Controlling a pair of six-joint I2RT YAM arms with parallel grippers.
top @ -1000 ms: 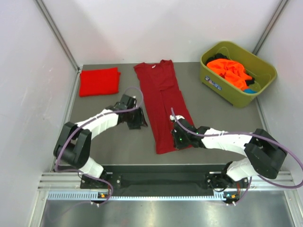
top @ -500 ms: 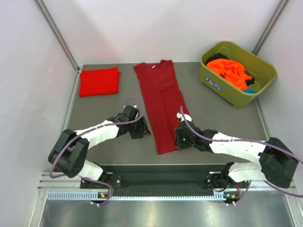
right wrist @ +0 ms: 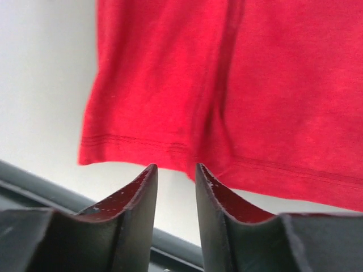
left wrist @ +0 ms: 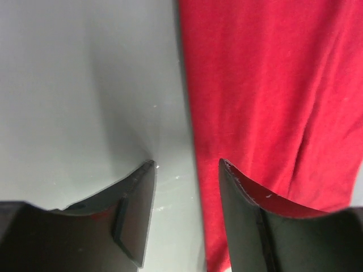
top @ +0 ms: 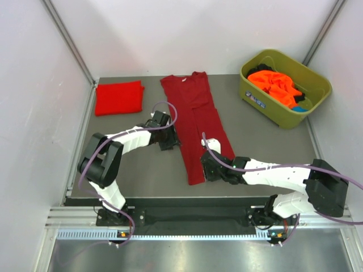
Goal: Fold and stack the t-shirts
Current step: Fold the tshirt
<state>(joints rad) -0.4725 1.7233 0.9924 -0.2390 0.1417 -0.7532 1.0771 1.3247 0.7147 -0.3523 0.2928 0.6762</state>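
A bright red t-shirt (top: pixel 118 97) is lying folded at the tabletop's (top: pixel 130 170) far left. The left jaws are standing released, straddling the edge of the dark crimson t-shirt (top: pixel 195 113) stretched mid-tabletop. The right jaws are hovering narrowly parted, empty, at its near hem. Orange t-shirts (top: pixel 275 84) are filling the olive tub (top: pixel 267 106).

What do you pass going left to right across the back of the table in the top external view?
folded bright red t-shirt → dark crimson t-shirt, laid out flat → olive-green tub. Both claws overlap the crimson shirt's span, so they are left out.
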